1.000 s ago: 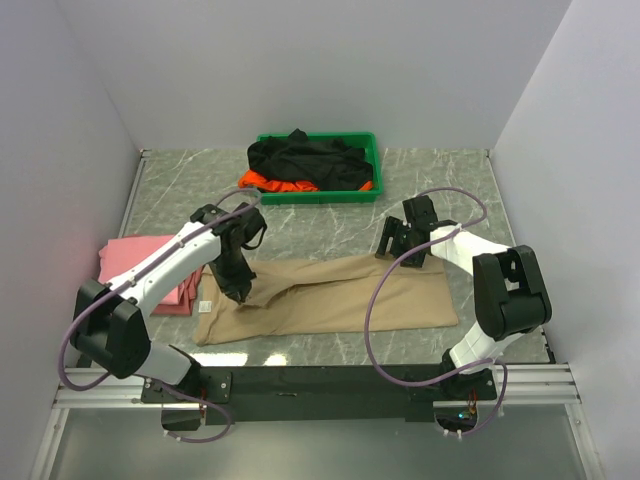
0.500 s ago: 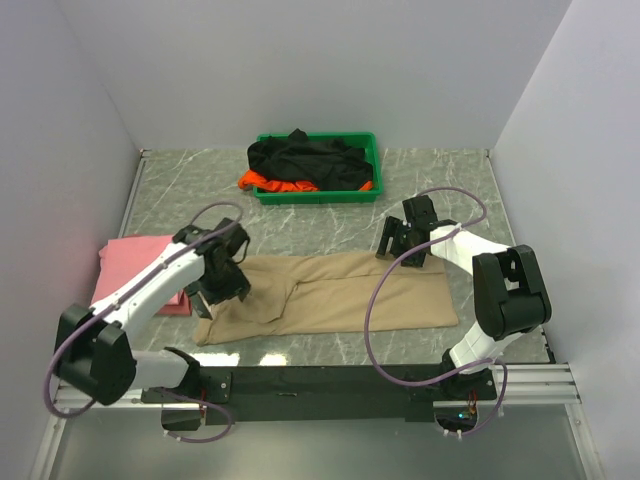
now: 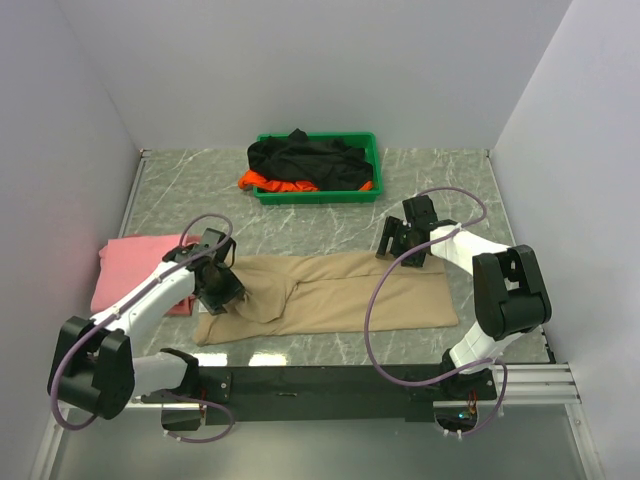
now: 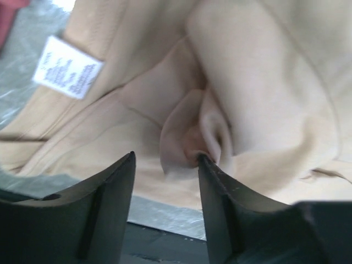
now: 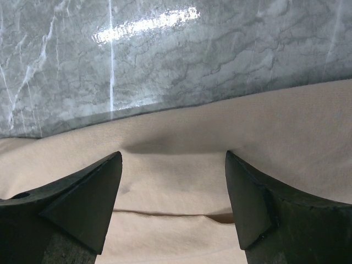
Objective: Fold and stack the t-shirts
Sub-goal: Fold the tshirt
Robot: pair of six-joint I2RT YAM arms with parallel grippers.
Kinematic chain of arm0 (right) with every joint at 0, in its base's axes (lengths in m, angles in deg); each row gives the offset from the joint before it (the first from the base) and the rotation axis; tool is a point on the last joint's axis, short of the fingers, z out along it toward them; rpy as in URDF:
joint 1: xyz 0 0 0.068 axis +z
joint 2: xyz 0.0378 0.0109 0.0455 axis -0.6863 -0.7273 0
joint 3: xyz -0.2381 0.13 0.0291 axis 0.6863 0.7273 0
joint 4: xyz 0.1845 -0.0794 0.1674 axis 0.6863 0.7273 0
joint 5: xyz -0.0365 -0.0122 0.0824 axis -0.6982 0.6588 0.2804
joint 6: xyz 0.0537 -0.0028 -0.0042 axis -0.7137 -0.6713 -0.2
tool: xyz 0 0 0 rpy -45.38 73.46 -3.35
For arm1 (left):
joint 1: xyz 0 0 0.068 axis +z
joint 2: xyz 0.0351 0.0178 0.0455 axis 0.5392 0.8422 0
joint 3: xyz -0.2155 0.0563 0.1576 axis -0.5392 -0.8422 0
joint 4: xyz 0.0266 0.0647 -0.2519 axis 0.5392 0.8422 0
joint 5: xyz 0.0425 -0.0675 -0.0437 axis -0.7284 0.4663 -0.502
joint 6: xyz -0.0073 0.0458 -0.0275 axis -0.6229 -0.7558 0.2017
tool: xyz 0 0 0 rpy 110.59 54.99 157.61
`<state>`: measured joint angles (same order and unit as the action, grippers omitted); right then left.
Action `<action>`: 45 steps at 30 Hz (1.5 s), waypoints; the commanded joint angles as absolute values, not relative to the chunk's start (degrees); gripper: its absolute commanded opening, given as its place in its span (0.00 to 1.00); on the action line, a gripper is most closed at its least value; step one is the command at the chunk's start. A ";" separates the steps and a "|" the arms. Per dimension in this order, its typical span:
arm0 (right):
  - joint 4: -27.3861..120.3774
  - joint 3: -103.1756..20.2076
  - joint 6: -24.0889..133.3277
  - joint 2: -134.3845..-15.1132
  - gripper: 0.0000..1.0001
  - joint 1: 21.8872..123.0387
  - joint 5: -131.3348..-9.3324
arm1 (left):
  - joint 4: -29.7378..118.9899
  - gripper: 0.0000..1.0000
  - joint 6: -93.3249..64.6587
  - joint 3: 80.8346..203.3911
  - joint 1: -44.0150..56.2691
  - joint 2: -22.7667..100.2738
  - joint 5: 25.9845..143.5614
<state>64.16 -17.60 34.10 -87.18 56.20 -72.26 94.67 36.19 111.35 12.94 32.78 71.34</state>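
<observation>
A large beige t-shirt lies folded lengthwise across the middle of the table. My left gripper is down on its left end. In the left wrist view its jaws stand open. A puckered ridge of beige cloth touches the right fingertip, with a gap to the other finger. My right gripper rests open at the shirt's far edge, tips on the beige cloth, nothing pinched. A folded pink t-shirt lies at the left. Black and orange t-shirts are heaped in the tray.
The green tray stands at the back centre. White walls close in the left, right and back. A white care label shows on the beige shirt near its left end. The black rail with the arm bases runs along the near edge.
My left arm has dropped lower and swung left over the shirt's left end. Its jaws opened from shut. The right arm has not moved.
</observation>
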 commanded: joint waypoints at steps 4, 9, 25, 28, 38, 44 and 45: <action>66.91 -17.27 35.42 -89.03 0.82 55.73 -74.72 | 88.39 0.57 35.17 109.15 13.11 31.02 73.08; 66.82 -17.27 35.42 -89.12 0.82 55.73 -74.72 | 86.02 0.43 35.08 108.97 13.11 33.04 75.19; 67.43 -17.53 35.51 -89.47 0.82 55.73 -74.55 | 116.59 0.01 44.39 116.71 13.11 23.29 68.96; 67.43 -17.53 35.60 -89.38 0.82 55.73 -74.55 | 117.13 0.01 45.63 113.99 13.11 22.50 68.60; 67.61 -17.35 35.86 -89.29 0.82 55.73 -74.28 | 118.35 0.49 48.80 113.62 13.03 28.46 61.22; 68.40 -17.97 36.21 -89.03 0.83 55.73 -74.46 | 117.65 0.99 45.72 116.69 12.94 27.86 62.10; 68.57 -18.23 36.30 -88.68 0.83 55.73 -74.55 | 118.44 0.99 45.63 119.49 12.94 27.77 61.49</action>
